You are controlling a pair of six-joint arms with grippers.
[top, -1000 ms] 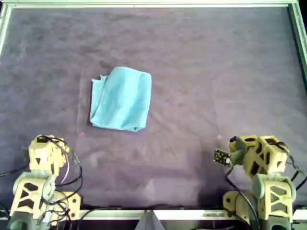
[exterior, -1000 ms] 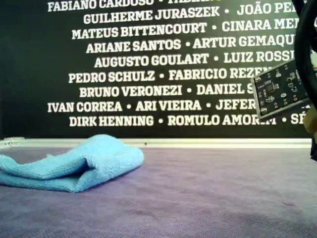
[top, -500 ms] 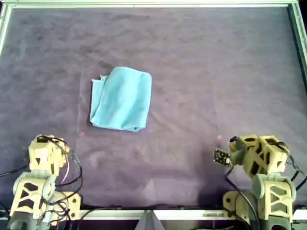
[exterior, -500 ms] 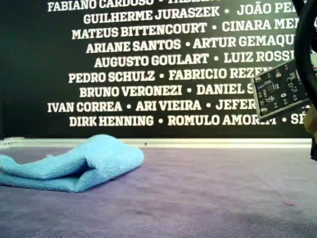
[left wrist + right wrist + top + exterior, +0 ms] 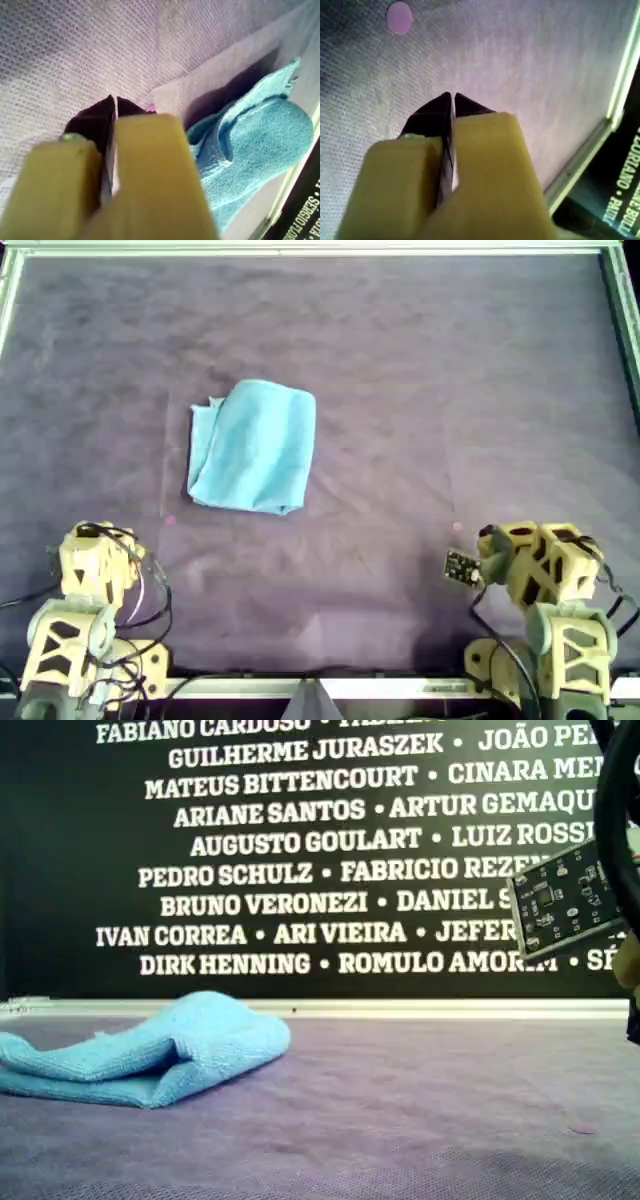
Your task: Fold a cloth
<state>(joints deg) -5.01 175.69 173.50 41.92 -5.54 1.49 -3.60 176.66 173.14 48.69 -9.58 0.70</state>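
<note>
The light-blue cloth [image 5: 252,446] lies folded into a small, rumpled rectangle on the purple felt, left of centre in the overhead view. In the exterior view the cloth [image 5: 150,1055] sits low at the exterior view's left, its layers puffed up. The cloth [image 5: 250,150] also shows ahead of my left gripper [image 5: 113,100], which is shut, holds nothing and is well short of the fabric. My right gripper [image 5: 449,96] is shut and empty over bare felt. The left arm [image 5: 92,565] rests at the overhead view's lower left, the right arm [image 5: 540,570] at its lower right.
A pale metal rim [image 5: 300,248] frames the purple felt [image 5: 450,390]. Small pink dots [image 5: 170,522] [image 5: 457,528] mark the felt in front of each arm. A small circuit board [image 5: 560,900] hangs at the exterior view's right. A black wall with white names [image 5: 280,840] stands behind.
</note>
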